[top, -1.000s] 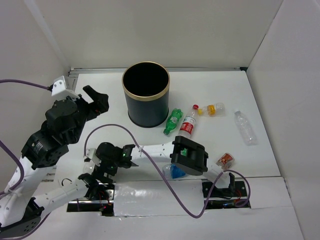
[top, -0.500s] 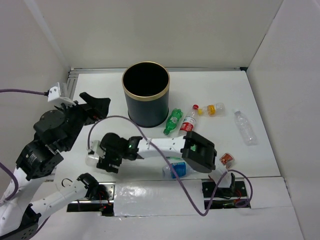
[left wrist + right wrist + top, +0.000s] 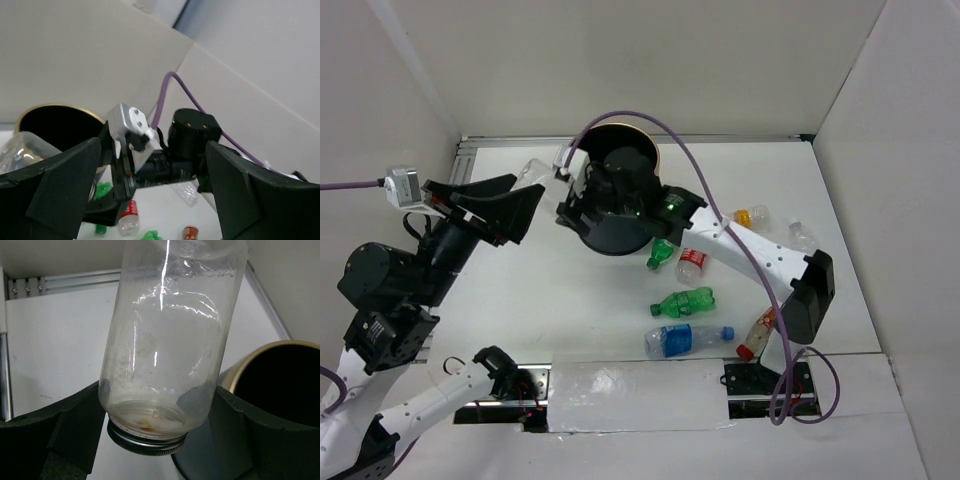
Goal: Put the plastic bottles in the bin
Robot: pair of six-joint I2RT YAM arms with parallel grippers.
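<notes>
Most of the job is left, as I judge it. Seven plastic bottles lie on the desk's right half: a green bottle [image 3: 660, 255] touching the bin's foot, a red-and-white-labelled one [image 3: 692, 265] just beside it, a second green bottle [image 3: 685, 302] and a blue-labelled bottle [image 3: 685, 338] toward the near edge, a red-capped bottle [image 3: 757, 335] half under my right forearm, a small yellow bottle [image 3: 750, 216], and a clear bottle [image 3: 801, 231] toward the right edge. The bin [image 3: 610, 238] stands near the far edge, left of centre. My right arm crosses its mouth in the overhead view and the inside is black in both wrist views, so I cannot tell whether anything has gone in.

One bottle is in hand. My right gripper [image 3: 157, 407] is clamped on a clear wide-mouthed bottle [image 3: 165, 335], its metal screw lid on and a finger pressing each side. It hangs in the air over the desk just to the left of the bin's gold rim [image 3: 260, 352], not above the opening, so a release here would likely miss.

My left gripper [image 3: 520, 192] hovers left of the bin with its fingers spread wide, holding nothing and touching nothing.
</notes>
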